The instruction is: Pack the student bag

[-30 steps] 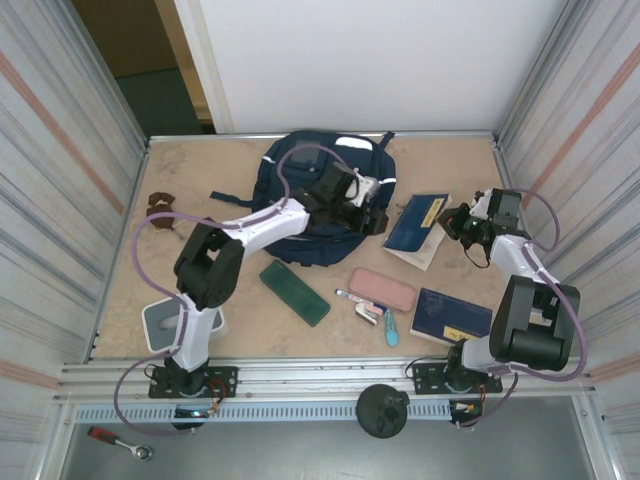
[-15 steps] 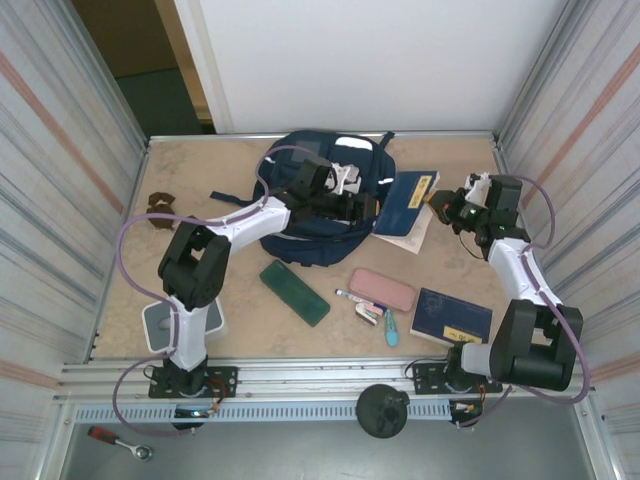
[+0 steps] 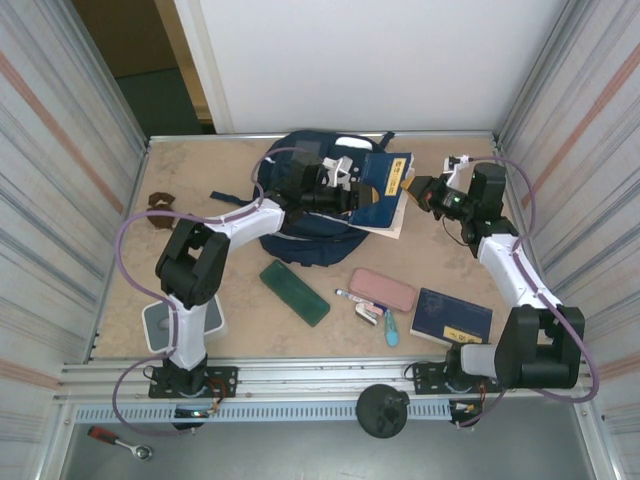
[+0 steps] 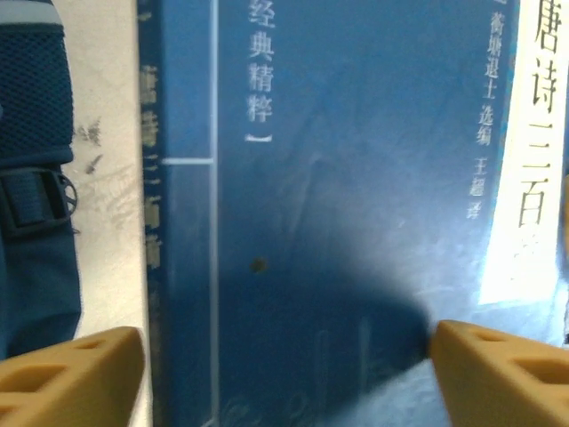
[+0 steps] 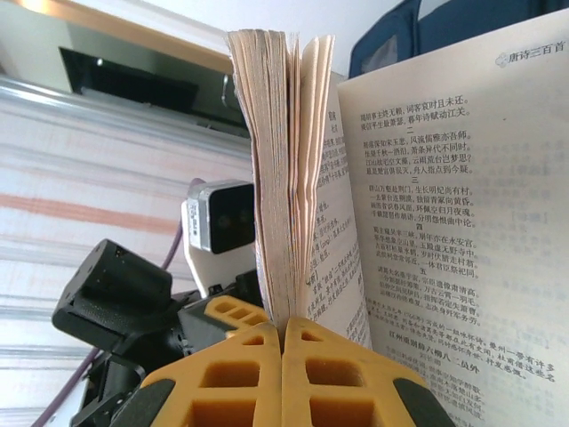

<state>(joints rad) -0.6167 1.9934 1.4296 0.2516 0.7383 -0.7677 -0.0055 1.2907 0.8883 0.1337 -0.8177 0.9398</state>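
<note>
One backpack [image 3: 315, 245], navy and by far the biggest thing on the table [image 3: 200, 290], lies slumped at the far middle. It looks soft and floppy, probably light for its bulk, so I judge its mouth would sag shut unless an edge is pinched and held up. The rim of the opening, the top loop or a strap look like the best places to take hold, while the smooth panels would likely just bunch. Two dark-blue books are out. The lifted book [image 3: 382, 192] hangs over the backpack's right side, and the right gripper [image 3: 418, 190] is closed tight on a pinch of its pages, so the rest fan open. The left gripper [image 3: 348, 192] hovers just over its cover with fingers spread wide, holding nothing. The second book [image 3: 450, 318] lies flat at the near right, well apart from the backpack. Between them sit one pink pouch [image 3: 382, 290], one green case [image 3: 295, 292] and one blue pen [image 3: 390, 327]. A few bits beside the pouch are too small to name.
</note>
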